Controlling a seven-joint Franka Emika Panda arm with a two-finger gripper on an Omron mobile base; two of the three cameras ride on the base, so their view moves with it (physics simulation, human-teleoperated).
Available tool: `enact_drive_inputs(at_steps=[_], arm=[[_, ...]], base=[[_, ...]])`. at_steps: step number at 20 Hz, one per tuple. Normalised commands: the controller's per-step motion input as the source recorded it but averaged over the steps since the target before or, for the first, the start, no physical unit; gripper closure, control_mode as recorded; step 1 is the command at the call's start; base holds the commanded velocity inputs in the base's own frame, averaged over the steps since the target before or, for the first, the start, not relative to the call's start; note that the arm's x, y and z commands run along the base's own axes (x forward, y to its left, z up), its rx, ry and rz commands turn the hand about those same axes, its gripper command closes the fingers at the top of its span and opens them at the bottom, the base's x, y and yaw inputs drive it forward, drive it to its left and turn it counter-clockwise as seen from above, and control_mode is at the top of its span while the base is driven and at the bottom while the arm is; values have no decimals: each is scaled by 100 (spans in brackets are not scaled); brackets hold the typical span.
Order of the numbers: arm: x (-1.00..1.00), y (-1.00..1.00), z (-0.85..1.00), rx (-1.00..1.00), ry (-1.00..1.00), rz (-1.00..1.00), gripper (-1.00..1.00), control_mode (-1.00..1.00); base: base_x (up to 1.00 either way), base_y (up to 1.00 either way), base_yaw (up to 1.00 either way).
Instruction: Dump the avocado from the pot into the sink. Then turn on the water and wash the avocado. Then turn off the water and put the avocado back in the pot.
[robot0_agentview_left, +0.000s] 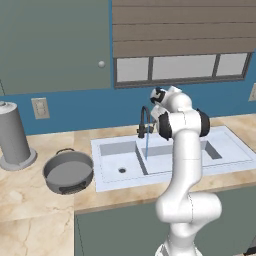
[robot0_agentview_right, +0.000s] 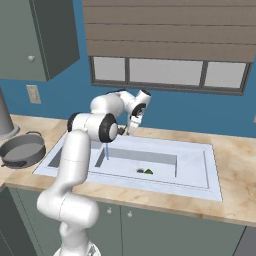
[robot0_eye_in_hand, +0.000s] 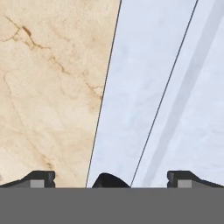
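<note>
The white arm's own bulk blocks a good part of the sink (robot0_agentview_left: 227, 150) in the left base view, covering the right basin, so the avocado (robot0_agentview_right: 148, 171) is readable from the right base view alone: a tiny dark-green lump on the floor of the right basin, just beside the small dark drain, too small to make out any detail. The tool (robot0_eye_in_hand: 111, 178) sits up at the back rim by the black curved faucet (robot0_agentview_left: 144, 122), its fingers spread wide with a dark rounded piece, likely of the faucet, showing between them; in the hand view the two dark tips frame the veined beige stone of the table (robot0_eye_in_hand: 48, 87) meeting the sink's smooth pale rim. A thin blue stream of water (robot0_agentview_left: 147, 145) drops from the faucet into the sink. Off to the left on the table stands the pot (robot0_agentview_left: 68, 172), wide, shallow, grey metal, thin dark loop handles, nothing seen inside. Behind it rises a tall grey cylinder (robot0_agentview_left: 12, 135) on a round base, and a wall socket (robot0_agentview_left: 40, 108) on the blue wall.
</note>
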Motion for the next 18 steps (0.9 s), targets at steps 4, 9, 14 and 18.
enact_drive_inputs(at_steps=[4, 9, 14, 18], arm=[[-62, -31, 95, 17, -25, -1, -100, -100], [-53, -39, 63, 15, -20, 0, -100, -100], [-43, -33, 3, 9, -5, -1, -100, -100], [-38, -50, 35, 14, -12, -5, -100, -100]], base=[[0, 0, 0], [0, 0, 0], [0, 0, 0], [0, 0, 0]])
